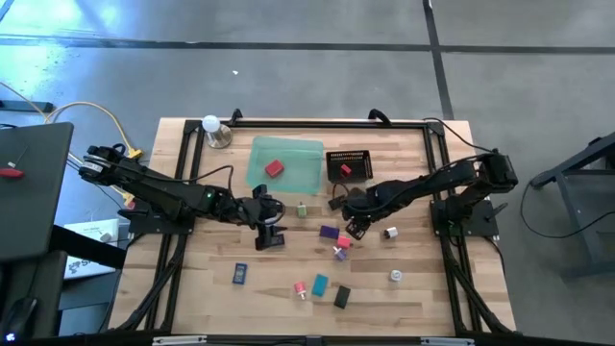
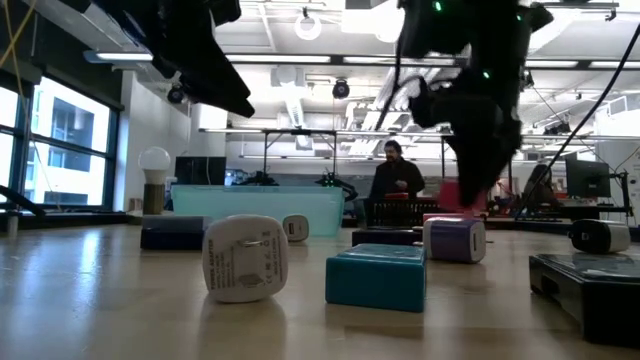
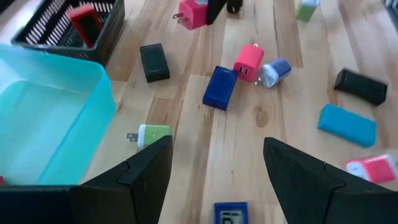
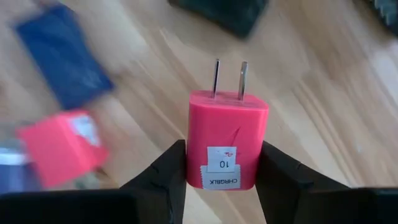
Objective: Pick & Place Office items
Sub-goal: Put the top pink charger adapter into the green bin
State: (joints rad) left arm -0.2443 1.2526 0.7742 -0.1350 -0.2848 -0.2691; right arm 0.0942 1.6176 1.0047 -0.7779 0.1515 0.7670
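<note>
While the right gripper (image 4: pixel 222 171) clamps the pink plastic plug-in charger (image 4: pixel 227 138) by its lower sides above the wood table (image 4: pixel 323 106), it could hardly slip free; the left gripper (image 3: pixel 217 168), fingers apart, hovers empty nearby

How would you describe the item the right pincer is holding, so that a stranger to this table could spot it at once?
Start at the black mesh basket at the table's far edge, then follow the right arm down to its right pincer. Clamped there, lifted off the wood, is a pink plug-in charger with two metal prongs. Like the other pink charger lying flat, it carries a small white label.
</note>
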